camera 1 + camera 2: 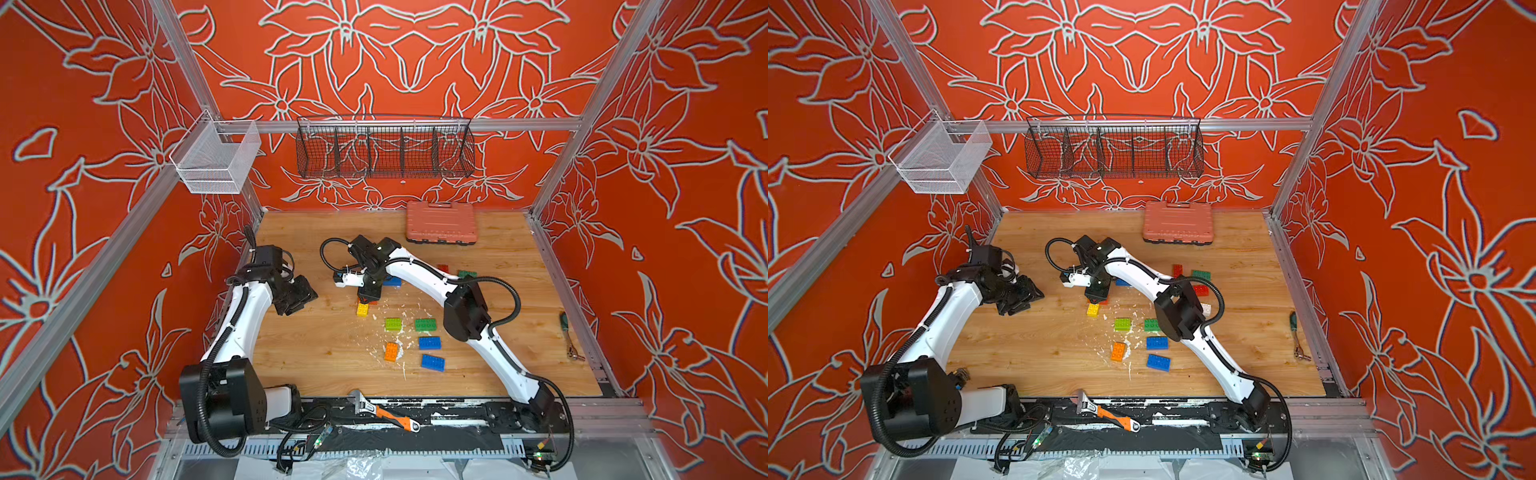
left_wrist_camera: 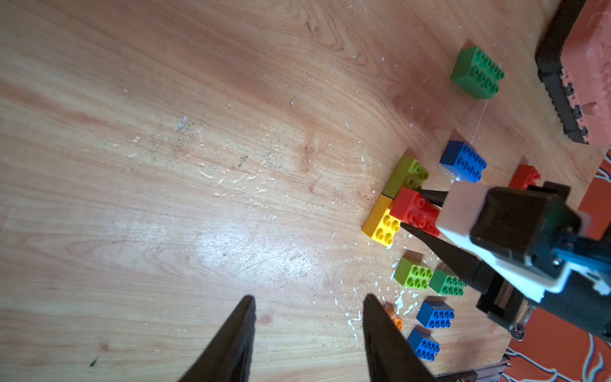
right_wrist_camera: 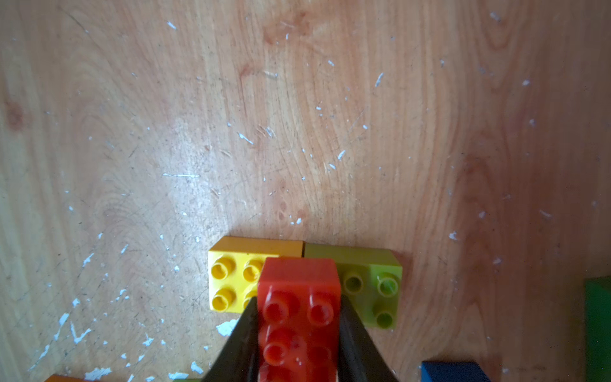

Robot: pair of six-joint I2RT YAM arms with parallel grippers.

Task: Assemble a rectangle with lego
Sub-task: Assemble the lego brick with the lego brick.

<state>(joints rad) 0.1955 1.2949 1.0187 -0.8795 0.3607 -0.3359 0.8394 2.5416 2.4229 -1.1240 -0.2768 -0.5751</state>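
Observation:
My right gripper (image 3: 298,299) is shut on a red lego brick (image 3: 299,307), its fingers against the brick's two long sides. The red brick lies crosswise over the seam between a yellow brick (image 3: 231,281) and a lime brick (image 3: 373,287), which sit end to end on the wood. Whether it is pressed onto them I cannot tell. The left wrist view shows the same red brick (image 2: 415,211), yellow brick (image 2: 382,225) and lime brick (image 2: 408,177). My left gripper (image 2: 308,297) is open and empty over bare wood, to the left of them in a top view (image 1: 301,297).
Loose lime (image 1: 393,324), green (image 1: 424,325), orange (image 1: 391,351) and two blue bricks (image 1: 429,343) (image 1: 432,362) lie in front of the stack. Red (image 1: 1200,289) and green (image 1: 467,274) bricks lie right of it. A salmon tool case (image 1: 441,222) sits at the back, a wrench (image 1: 384,411) on the front rail.

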